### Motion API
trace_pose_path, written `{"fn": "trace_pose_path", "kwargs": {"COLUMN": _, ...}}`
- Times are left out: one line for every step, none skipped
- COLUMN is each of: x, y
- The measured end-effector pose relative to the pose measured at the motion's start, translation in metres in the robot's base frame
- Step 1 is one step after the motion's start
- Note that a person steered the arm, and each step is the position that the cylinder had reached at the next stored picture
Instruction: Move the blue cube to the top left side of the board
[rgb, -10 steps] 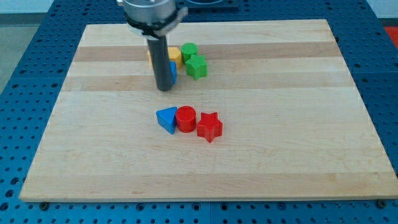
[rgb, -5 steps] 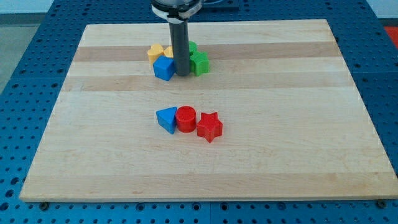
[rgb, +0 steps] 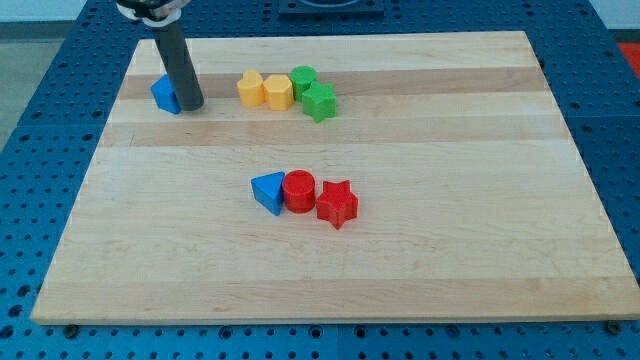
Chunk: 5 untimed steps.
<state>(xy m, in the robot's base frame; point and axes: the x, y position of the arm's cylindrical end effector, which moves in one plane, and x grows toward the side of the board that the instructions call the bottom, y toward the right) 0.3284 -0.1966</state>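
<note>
The blue cube sits near the board's top left, partly hidden behind the rod. My tip rests on the board touching the cube's right side. The rod rises from there to the view's top left.
Two yellow blocks lie in a row with a green cylinder and a green star right of the cube. A blue triangle, a red cylinder and a red star sit mid-board. The wooden board has blue pegboard around it.
My tip has swept left along the top of the board, and the blue cube has gone with it from beside the yellow blocks to the top left.
</note>
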Motion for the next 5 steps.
{"fn": "trace_pose_path", "kwargs": {"x": 0.01, "y": 0.012}}
{"fn": "trace_pose_path", "kwargs": {"x": 0.04, "y": 0.015}}
{"fn": "trace_pose_path", "kwargs": {"x": 0.047, "y": -0.004}}
{"fn": "trace_pose_path", "kwargs": {"x": 0.045, "y": -0.042}}
{"fn": "trace_pose_path", "kwargs": {"x": 0.044, "y": -0.046}}
